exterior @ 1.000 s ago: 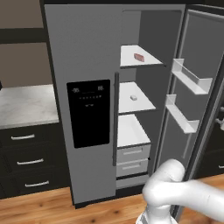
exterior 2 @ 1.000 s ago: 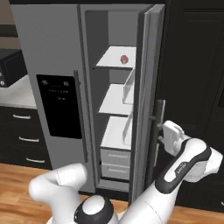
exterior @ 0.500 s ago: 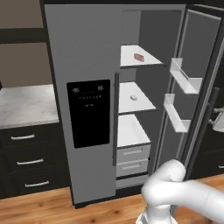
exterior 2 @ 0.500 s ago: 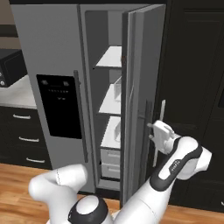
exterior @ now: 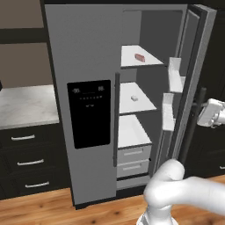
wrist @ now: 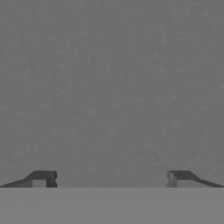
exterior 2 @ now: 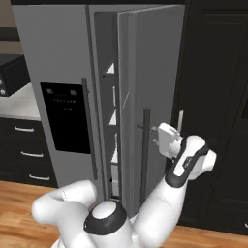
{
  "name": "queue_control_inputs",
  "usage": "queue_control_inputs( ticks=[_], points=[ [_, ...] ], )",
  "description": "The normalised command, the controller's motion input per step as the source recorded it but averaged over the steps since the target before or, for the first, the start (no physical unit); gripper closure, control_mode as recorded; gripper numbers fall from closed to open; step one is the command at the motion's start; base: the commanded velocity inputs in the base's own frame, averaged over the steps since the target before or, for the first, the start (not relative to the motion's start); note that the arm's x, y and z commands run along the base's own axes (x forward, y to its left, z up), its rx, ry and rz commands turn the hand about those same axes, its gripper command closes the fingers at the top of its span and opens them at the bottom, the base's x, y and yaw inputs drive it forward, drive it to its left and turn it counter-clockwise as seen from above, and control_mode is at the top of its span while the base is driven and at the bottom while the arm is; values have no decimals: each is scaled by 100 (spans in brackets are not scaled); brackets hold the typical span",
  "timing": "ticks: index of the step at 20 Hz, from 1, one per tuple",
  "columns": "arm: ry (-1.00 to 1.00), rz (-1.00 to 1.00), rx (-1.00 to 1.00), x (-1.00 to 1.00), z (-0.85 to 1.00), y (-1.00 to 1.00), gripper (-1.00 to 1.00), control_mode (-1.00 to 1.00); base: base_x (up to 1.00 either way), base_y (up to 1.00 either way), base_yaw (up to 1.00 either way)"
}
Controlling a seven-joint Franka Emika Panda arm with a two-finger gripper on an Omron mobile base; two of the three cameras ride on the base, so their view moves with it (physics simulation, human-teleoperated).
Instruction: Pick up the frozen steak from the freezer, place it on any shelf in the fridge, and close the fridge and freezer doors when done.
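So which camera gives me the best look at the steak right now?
The left base view: the steak lies in the open on the top shelf. In the right base view the half-shut door covers the shelves, and the hand view faces plain grey surface.

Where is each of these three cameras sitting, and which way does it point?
Left base view: behind the arm's left, facing the fridge's open shelves; white arm lower right.
Right base view: behind its right, facing the fridge door's grey outside; arm lower left.
Hand view: on the hand, against the door; open gripper below.
Both base views share the door.
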Motion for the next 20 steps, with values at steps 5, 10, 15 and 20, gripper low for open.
queue_control_inputs(
  ticks=[5,10,15,20],
  points=[
    [0,-19,0,72,0,100,-100,-100,0,0,0],
    [0,-24,0,78,2,100,-100,-100,0,0,0],
    [0,-31,0,70,11,100,-100,-100,0,0,0],
    [0,-37,0,94,21,87,-100,-100,0,0,0]
  ],
)
